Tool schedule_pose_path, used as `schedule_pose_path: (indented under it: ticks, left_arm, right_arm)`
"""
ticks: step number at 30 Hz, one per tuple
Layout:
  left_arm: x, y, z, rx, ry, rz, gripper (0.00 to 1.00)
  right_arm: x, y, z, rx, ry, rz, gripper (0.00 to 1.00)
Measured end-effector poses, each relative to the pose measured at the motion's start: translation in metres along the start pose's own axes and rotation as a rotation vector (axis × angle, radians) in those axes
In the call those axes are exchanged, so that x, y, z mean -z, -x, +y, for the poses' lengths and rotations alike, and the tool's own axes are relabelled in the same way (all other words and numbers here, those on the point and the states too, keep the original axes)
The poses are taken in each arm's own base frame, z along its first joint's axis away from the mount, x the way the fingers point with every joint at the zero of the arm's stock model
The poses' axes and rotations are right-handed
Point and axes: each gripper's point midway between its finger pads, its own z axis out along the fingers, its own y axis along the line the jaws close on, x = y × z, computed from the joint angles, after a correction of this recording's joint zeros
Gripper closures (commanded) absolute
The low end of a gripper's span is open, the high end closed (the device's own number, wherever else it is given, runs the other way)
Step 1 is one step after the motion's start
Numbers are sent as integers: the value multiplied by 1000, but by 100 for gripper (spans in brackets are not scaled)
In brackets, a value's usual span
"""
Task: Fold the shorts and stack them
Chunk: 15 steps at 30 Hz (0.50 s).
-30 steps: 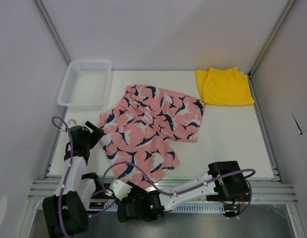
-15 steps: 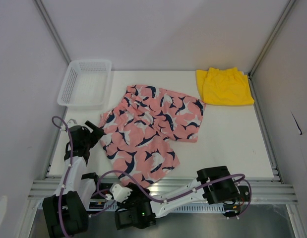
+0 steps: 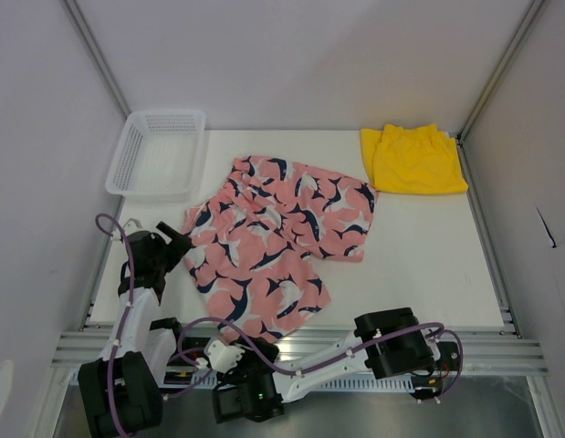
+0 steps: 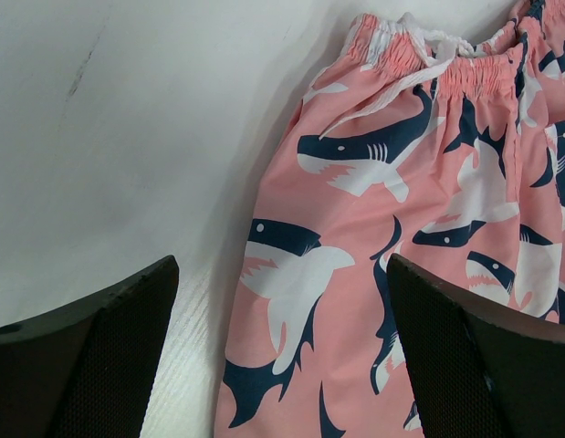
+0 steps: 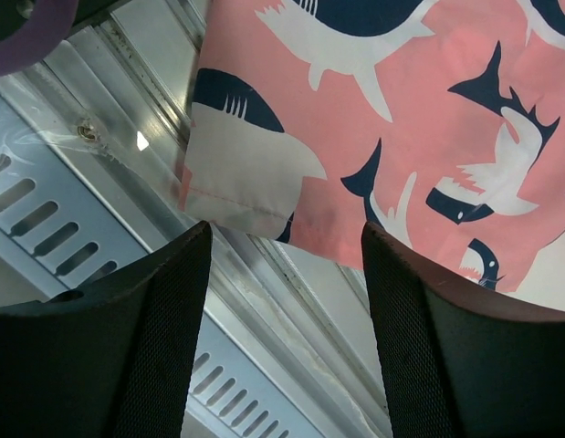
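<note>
Moving in, the right gripper (image 5: 284, 239) gapes empty, the hem of the pink shorts (image 5: 401, 109) just ahead; the left gripper (image 4: 282, 265) hangs wide beside them. Folding looks hardly begun.

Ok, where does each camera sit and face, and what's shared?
Top external: above and behind the robot, looking down on the table, pink shorts, yellow shorts, basket; left arm and right arm show.
Left wrist: rides that arm, looking past the open left hand at the shorts' waistband.
Right wrist: looks past the open right hand at a hem corner over the rail.
Shared: all see the pink shorts.
</note>
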Motion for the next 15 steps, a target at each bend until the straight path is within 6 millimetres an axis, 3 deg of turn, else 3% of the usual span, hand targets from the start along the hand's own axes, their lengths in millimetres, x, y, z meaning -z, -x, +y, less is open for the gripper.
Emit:
schedule_pose_path:
  ticks: [8,15]
  left_arm:
    - [0,0,0,0,0,1,3]
    - [0,0,0,-7,0,1,3]
  right_arm:
    - [-7,-6,4,23,-11,4,33]
    - [-12,2,0,-7,-54,-52,38]
